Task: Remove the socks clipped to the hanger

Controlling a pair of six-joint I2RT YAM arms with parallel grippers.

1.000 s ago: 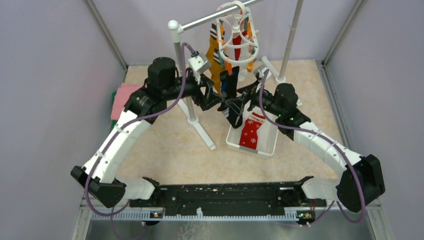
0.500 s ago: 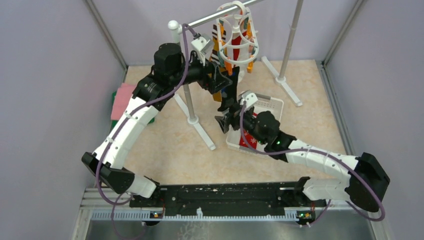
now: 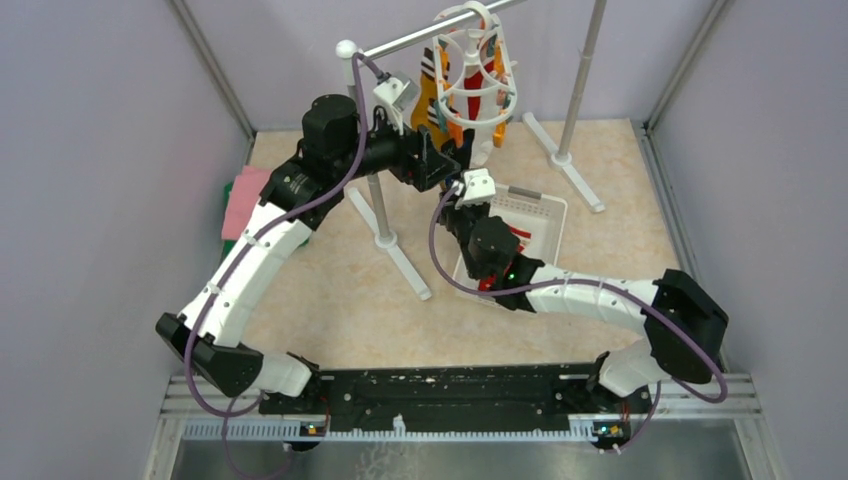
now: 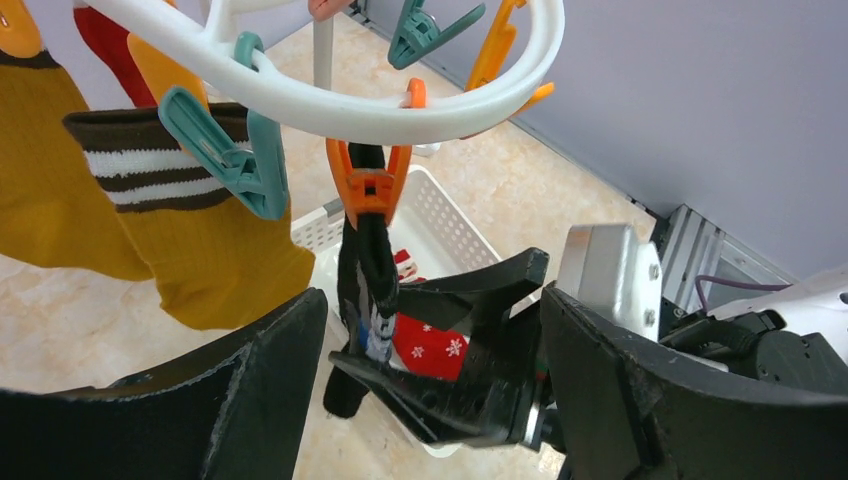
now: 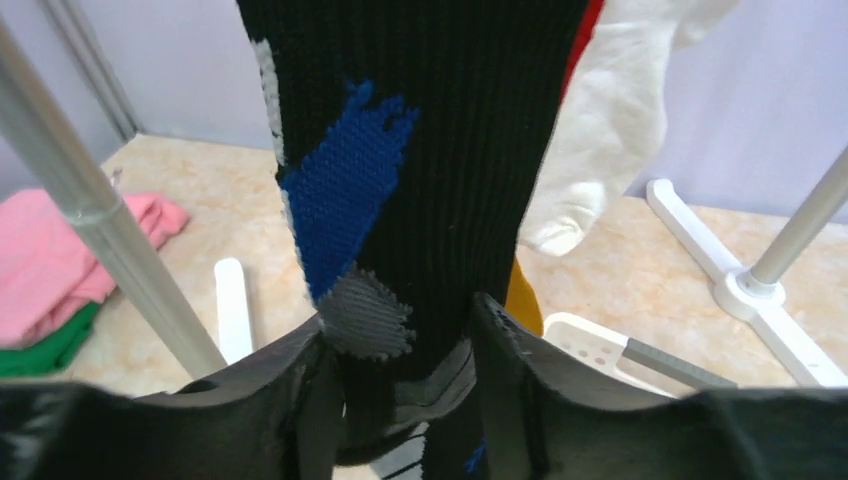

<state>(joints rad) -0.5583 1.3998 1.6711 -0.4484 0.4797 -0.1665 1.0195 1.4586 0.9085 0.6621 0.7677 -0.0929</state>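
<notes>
Nearest the arm bases, the white basket (image 3: 541, 214) holds one red sock with white flakes (image 4: 430, 346), so at least one piece is already off and put away. Just above the basket the right gripper (image 5: 408, 400) has its two fingers pressed in on the lower part of the black sock (image 5: 430, 150), the fabric bunched narrow between them. That sock hangs straight down with its cuff pinched in an orange clip (image 4: 368, 186) under the ring of the hanger (image 4: 330, 100), so it is gripped but not yet free. The left gripper (image 4: 435, 300) sits close by at clip height with its fingers spread wide and nothing between them but air; the black sock and the right gripper show through the gap. It touches neither clip nor ring as far as the wrist view shows. Further along the ring, a mustard sock (image 4: 200, 260) with brown and white stripes hangs from a teal clip (image 4: 225, 150), with more mustard fabric beside it. A white sock (image 5: 620, 150) and a red sock (image 3: 472, 82) dangle on the far side. The hanger itself hooks over the pole rack (image 3: 400, 42), and a pink cloth (image 5: 60, 260) over a green cloth (image 5: 40, 345) lies on the floor to the left. By my reading the job is early: one sock binned, one in hand, and at least four left on their clips.
</notes>
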